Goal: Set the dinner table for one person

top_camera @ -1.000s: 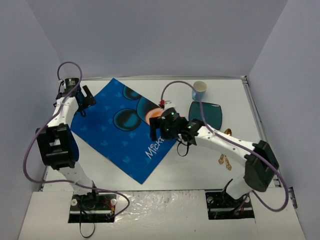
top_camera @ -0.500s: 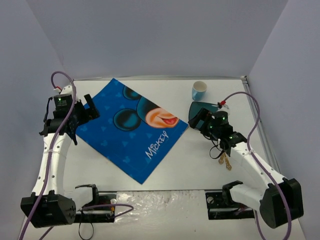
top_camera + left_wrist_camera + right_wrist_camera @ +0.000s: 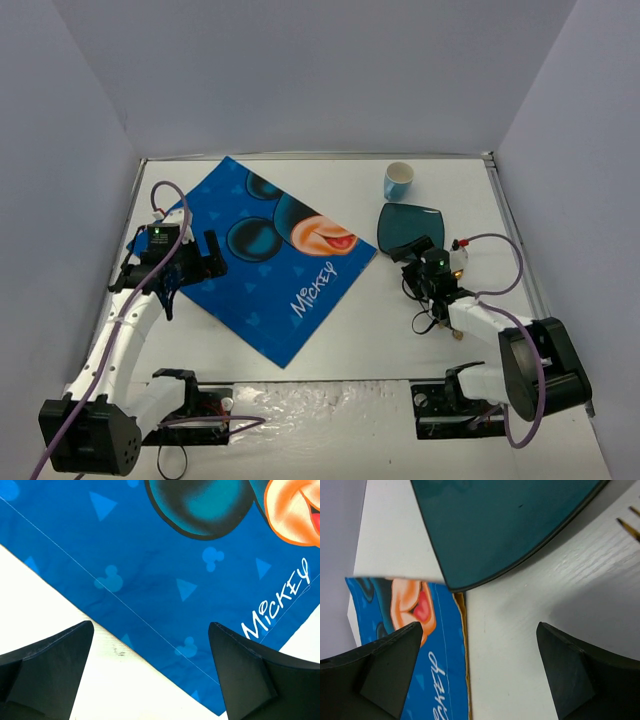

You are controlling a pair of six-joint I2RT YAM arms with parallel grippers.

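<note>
The dinner table (image 3: 385,330) is a matte white slab running from my arm bases to the back wall, with thin metal rails on its far and right edges. A blue Mickey placemat (image 3: 250,270) lies skewed on its left half, one corner just beside the teal plate (image 3: 410,228). Bare white lies open nearer me. My left gripper (image 3: 207,260) hangs jaws apart over the placemat's edge, and my right gripper (image 3: 418,255) is jaws apart at the plate's near rim.

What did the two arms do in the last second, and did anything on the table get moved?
The right gripper swung rightward off the placemat and pulled back to the near edge of the plate. The left gripper slid nearer along the placemat's left edge. Both are open and empty; nothing was picked up. Placemat, plate and cup stayed put.
</note>
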